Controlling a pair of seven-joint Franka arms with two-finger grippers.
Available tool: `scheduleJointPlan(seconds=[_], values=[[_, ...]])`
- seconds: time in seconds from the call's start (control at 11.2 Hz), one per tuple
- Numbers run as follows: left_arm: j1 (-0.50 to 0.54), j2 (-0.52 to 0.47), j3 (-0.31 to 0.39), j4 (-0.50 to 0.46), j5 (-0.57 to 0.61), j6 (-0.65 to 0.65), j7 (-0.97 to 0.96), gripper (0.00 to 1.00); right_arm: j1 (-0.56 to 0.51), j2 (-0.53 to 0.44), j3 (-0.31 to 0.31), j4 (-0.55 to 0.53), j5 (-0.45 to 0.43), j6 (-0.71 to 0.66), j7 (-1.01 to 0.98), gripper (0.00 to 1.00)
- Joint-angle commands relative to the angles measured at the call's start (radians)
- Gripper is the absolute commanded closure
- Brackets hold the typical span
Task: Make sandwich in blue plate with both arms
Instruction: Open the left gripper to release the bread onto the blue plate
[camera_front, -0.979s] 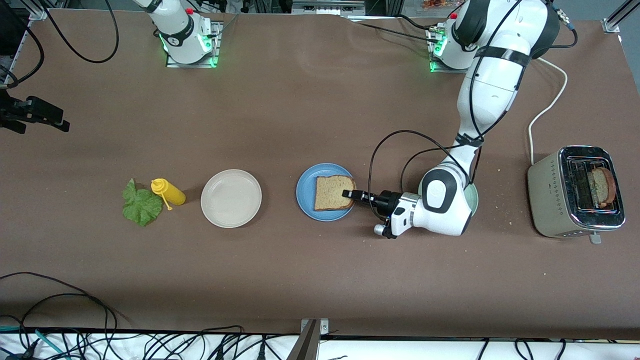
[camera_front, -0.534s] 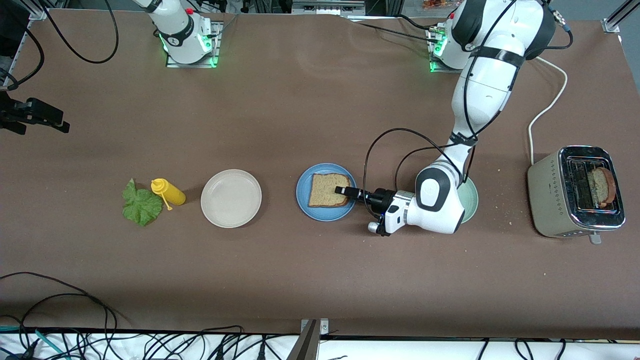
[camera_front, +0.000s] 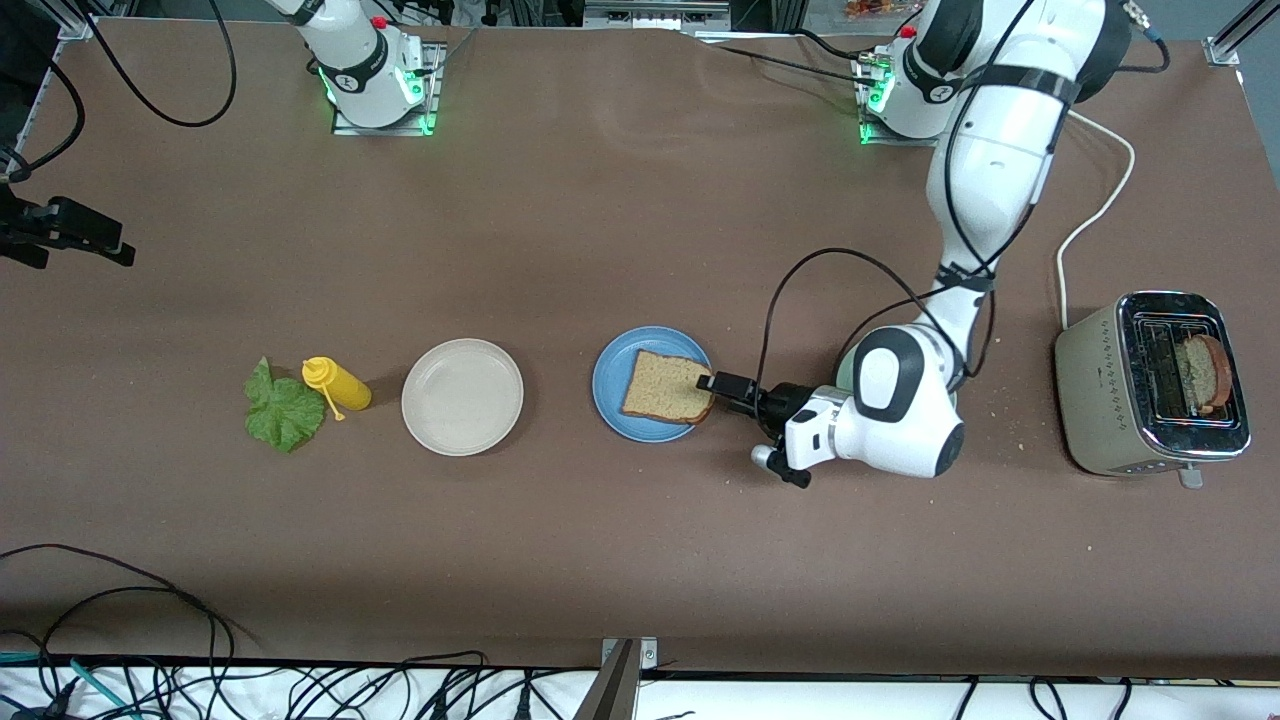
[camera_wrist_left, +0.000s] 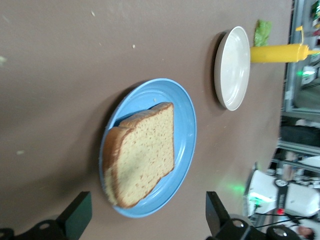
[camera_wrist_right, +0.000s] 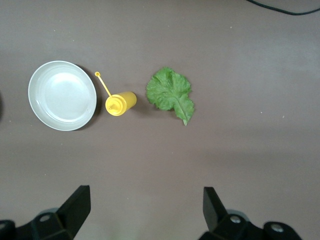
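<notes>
First slice set on the blue plate.
Left pincer (camera_front: 712, 383) stands apart beside the bread (camera_front: 667, 388) on the plate (camera_front: 610, 385), evidently letting go; right pincer (camera_wrist_right: 145, 210), apart, hovers over counter near the lettuce (camera_wrist_right: 170, 93), likely next.

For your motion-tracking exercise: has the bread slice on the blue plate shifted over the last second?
Yes. The bread slice slid toward the right arm's end of the blue plate, then back toward the left claw, now overhanging the rim there.
</notes>
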Motion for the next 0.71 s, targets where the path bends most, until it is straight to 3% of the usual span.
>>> scheduleJointPlan(seconds=[0.0,0.18,0.62], values=[[0.009,-0.092,0.005,-0.024,0.188,-0.005,-0.007,0.00,-0.011,0.005,-0.008,0.006,0.003,-0.032,-0.066,0.00],[0.036,-0.150,0.004,-0.025,0.306,-0.013,-0.045,0.00,-0.009,0.030,-0.008,0.003,0.007,-0.032,-0.061,0.00],[0.125,-0.362,0.005,-0.024,0.604,-0.178,-0.148,0.00,0.003,0.077,0.004,0.012,0.013,-0.041,-0.057,0.00]])
